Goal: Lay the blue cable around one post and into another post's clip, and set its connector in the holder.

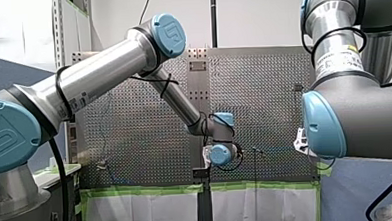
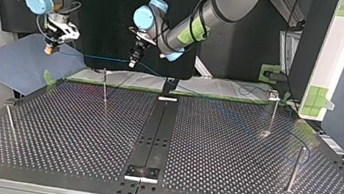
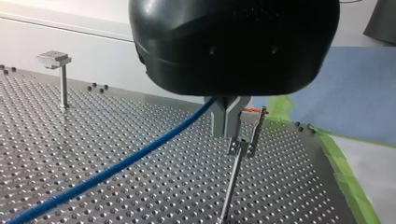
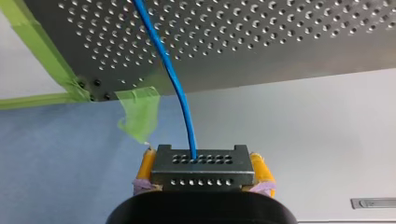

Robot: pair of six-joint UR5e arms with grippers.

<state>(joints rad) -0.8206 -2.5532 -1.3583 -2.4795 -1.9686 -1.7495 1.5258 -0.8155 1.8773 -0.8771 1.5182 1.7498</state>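
Right wrist view, blue cable (image 4: 187, 121): it leaves the middle of the connector (image 4: 201, 173) and runs off over the far edge of the table (image 4: 280, 37).
Cable's course: in the top view it hangs in the air from my right pincer (image 2: 49, 49) across to my left pincer (image 3: 227, 127). From there it slants down over the table's right half and bends close to the near right post.
Connector: a perforated metal block at the cable's end, off the table beyond its far left corner, over the blue mat (image 2: 18, 64).
Right pincer: closed on the connector, with a yellow pad (image 4: 148, 165) on each side of the block.
Left pincer: its metal fingers (image 3: 222, 119) are pressed together with the cable caught between them. It is above the table's far edge, just left of the middle in the top view.
Clip post (image 3: 239, 154): just below the left pincer's fingertips in the left wrist view. Whether they touch cannot be told. The cable is apart from its clip.
Other posts: one far right (image 2: 273, 115), one near right (image 2: 295, 169), one near left (image 2: 9, 123).
Table: perforated metal, with a dark strip (image 2: 155, 135) down its middle.
Surroundings: green tape (image 4: 140, 114) at the table's far corner, next to the blue mat.
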